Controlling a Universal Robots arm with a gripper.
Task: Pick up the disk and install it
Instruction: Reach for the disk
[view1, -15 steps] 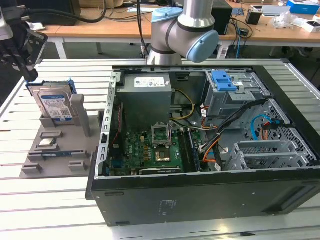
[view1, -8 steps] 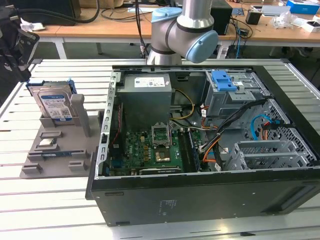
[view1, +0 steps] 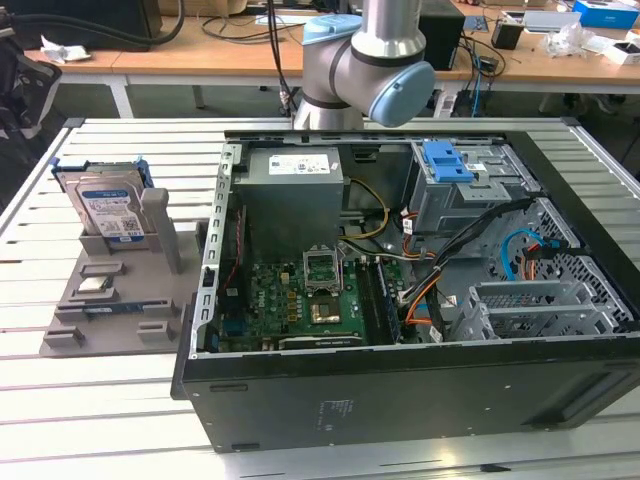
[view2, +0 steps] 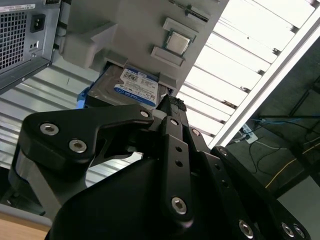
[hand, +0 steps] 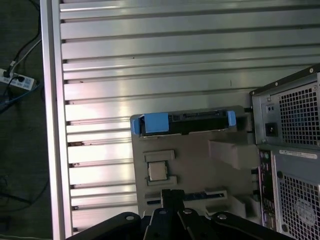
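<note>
The disk, a silver hard drive with a white-and-blue label in a blue carrier, stands upright in a slot of the grey holder at the exterior view's left. The second wrist view shows the disk's label, and the first wrist view shows the disk edge-on. My black gripper hangs above the holder, over its chip side, well apart from the disk. Its fingertips meet at one point, shut, with nothing between them.
A small square silver chip lies in the holder in front of the disk. The open computer case fills the exterior view's right, with a grey drive cage and blue latch at its back. The slatted metal table surrounds both.
</note>
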